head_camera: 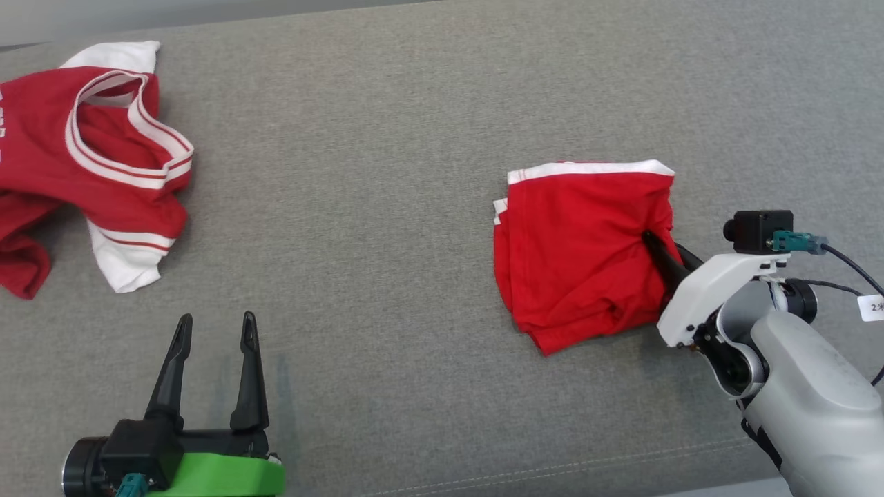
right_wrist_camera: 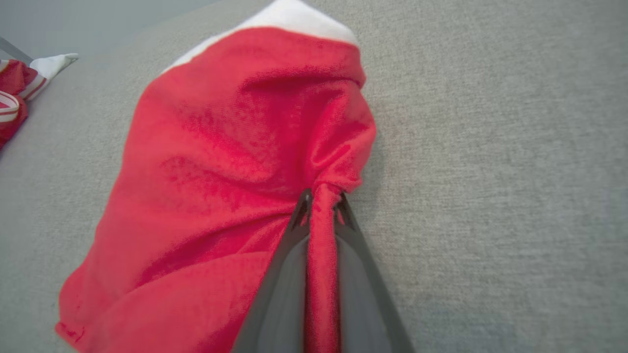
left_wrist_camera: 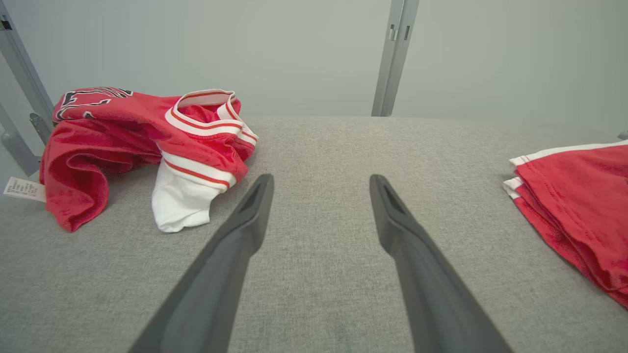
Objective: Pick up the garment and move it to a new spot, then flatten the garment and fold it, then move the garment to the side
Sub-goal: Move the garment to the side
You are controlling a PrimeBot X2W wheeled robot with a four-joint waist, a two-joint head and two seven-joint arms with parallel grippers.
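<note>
The folded garment (head_camera: 580, 255) is lying on the right part of the grey padded surface (head_camera: 387, 228), a compact red packet with a white band along its far edge and layered edges showing on its left side. The right gripper (right_wrist_camera: 320, 200) is coming in from the near right and pinching a ridge of red cloth at the packet's right edge. Its jaws are closed on that fold, and the fabric is puckering toward the tips (in the wrist view a strip of cloth is running down between the two fingers). The left gripper (head_camera: 217, 323) is hanging over bare surface at the near left, jaws spread wide and holding nothing, well apart from the packet. A second red and white jersey (head_camera: 97, 159) is lying crumpled at the far left, with neither arm touching it. Judging from how things lie, the moving, flattening and folding are looking done, and only the last step, shifting the folded garment to the side, is remaining, with this grip starting it. Whether the pinch is catching every layer or only the top one or two is hard to tell, since the fingers are hiding the lower edge. If it is only the top, the fold risks opening during the shift.
</note>
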